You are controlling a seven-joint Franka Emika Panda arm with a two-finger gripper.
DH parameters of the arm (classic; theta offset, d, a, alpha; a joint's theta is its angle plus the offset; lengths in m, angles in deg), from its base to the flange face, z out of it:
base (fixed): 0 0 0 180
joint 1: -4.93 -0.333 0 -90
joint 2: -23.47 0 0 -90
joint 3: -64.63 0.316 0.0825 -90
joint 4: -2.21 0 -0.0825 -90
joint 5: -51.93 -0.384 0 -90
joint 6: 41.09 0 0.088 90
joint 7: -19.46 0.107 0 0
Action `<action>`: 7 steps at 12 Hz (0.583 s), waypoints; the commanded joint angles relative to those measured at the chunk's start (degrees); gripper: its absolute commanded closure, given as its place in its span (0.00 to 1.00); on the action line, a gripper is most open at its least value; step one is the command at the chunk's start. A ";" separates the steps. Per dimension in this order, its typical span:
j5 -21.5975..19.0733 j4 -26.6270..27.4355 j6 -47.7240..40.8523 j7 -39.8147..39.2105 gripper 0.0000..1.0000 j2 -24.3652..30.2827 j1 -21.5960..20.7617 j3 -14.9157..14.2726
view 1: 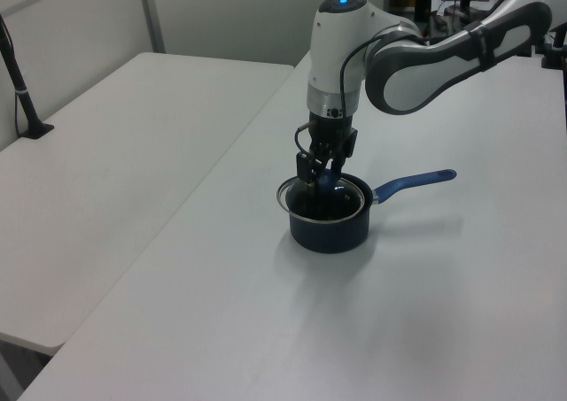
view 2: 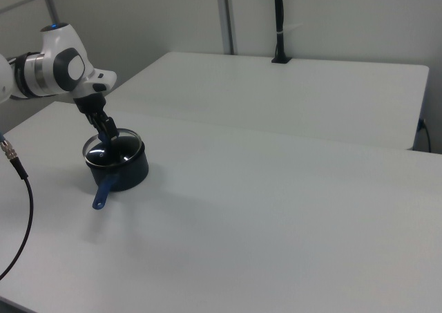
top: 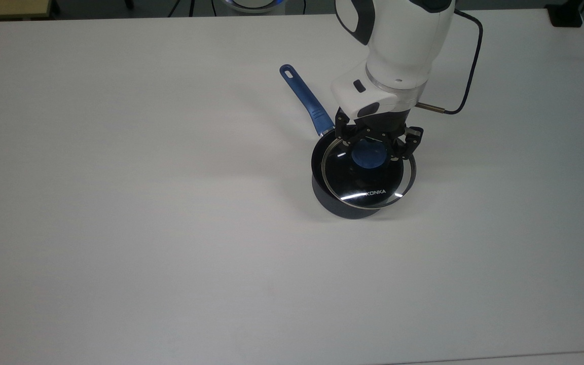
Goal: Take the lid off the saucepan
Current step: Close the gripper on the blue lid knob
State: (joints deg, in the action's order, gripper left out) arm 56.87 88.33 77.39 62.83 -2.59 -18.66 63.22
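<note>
1. Directly below the black two-finger gripper (top: 371,147) sits the small deep round saucepan (top: 340,205), dark navy outside and black inside, resting on the white table (top: 119,203).
2. Nothing can be made out inside the pan beyond its black interior, a crescent of which shows on the top view's left, where the lid no longer covers it.
3. Held at the fingertips is the round clear glass lid (top: 368,177) with a thin steel rim and white "KONKA" lettering; the gripper is closed on its flat blue centre knob (top: 368,154), one finger on each side of it.
4. The lid is off-centre over the pan, pushed toward the top view's right so its rim overhangs the pan wall there.
5. In the left view the lid (view 1: 310,202) is slightly lifted and tilted above the saucepan (view 1: 330,228), its rim standing out past the pan on the left view's left.
6. Behind the gripper, toward the arm's side, the pan's long blue handle (top: 306,99) with an oval hole at its end stretches to the top view's upper left, lying just beside the wrist.
7. The white arm (view 1: 390,51) reaches in from the left view's upper right, its last link pointing straight down, with the gripper (view 1: 321,166) vertical over the pan.
8. In the right view the gripper (view 2: 105,130) hangs over the lid (view 2: 116,149) at the table's near-left area.
9. A dark cable (top: 467,76) loops from the wrist on the top view's right.
</note>
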 commanded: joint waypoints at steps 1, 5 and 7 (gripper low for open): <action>1.56 -0.26 0.44 1.36 0.46 -0.40 -0.85 -0.17; 2.17 -0.26 -0.09 0.93 0.50 2.22 -0.32 -0.17; 2.35 0.27 -1.66 -1.08 0.50 4.86 0.03 -0.17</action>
State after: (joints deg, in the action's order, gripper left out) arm 58.09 87.43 77.39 62.83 -1.97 -18.67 63.25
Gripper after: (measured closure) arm 0.392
